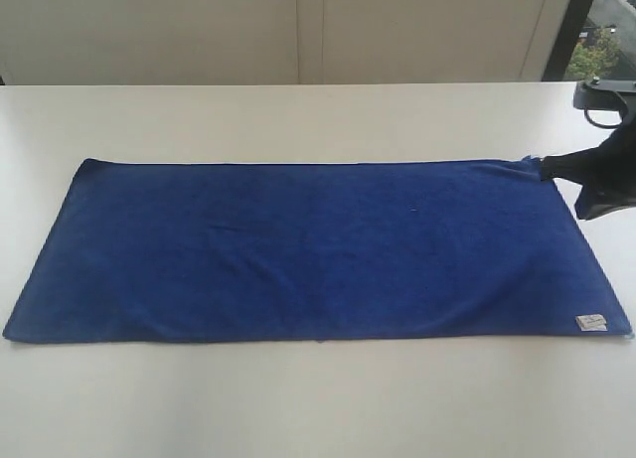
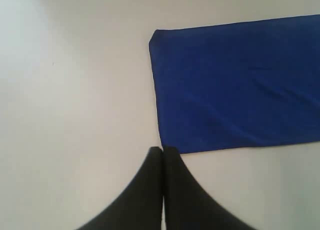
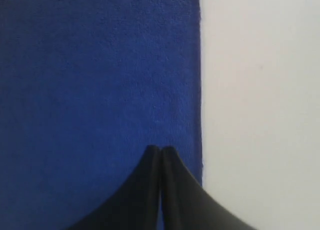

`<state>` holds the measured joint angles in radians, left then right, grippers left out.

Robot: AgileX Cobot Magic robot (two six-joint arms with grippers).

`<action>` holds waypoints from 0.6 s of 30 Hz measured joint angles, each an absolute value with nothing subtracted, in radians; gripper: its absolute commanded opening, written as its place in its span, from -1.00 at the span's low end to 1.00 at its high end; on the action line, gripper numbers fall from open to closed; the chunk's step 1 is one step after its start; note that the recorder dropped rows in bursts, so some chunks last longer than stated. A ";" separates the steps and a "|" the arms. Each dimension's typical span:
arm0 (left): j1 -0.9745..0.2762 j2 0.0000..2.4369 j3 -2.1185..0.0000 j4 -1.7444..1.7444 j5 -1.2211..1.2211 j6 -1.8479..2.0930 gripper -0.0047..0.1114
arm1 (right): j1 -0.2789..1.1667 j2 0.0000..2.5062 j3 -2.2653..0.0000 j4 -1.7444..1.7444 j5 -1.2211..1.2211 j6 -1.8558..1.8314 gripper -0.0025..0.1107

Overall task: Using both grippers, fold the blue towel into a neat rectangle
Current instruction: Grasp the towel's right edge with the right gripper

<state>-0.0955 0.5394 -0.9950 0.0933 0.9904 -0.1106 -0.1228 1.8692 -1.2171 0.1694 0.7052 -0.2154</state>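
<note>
The blue towel (image 1: 318, 249) lies flat on the white table (image 1: 298, 408) as a long rectangle, with its small white tag (image 1: 591, 322) at the near right corner. My right gripper (image 1: 545, 168) is at the towel's far right corner. In the right wrist view this gripper (image 3: 160, 149) is shut, its tips over the towel (image 3: 100, 90) close to the cloth's edge. My left gripper (image 2: 163, 149) is shut with nothing in it, over bare table just off a corner of the towel (image 2: 240, 85). The left gripper is out of the exterior view.
Bare white tabletop surrounds the towel on all sides. A pale panelled wall (image 1: 298, 31) runs behind the table, and a window (image 1: 608, 41) shows at the far right.
</note>
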 measured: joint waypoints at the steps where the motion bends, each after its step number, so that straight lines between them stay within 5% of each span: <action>1: -0.095 0.539 -0.995 0.093 0.990 -0.111 -0.92 | -0.123 1.895 -1.234 0.176 0.697 -0.221 -0.69; 6: -0.095 0.539 -0.995 0.093 0.990 -0.111 -0.92 | -0.123 1.964 -1.281 0.162 0.676 -0.235 -0.34; 18: -0.095 0.539 -0.995 0.093 0.990 -0.111 -0.92 | -0.123 2.033 -1.288 0.121 0.618 -0.245 -0.34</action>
<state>-0.0955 0.5394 -0.9950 0.0933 0.9904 -0.1106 -0.1228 2.0330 -1.2877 0.1208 0.6176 -0.2453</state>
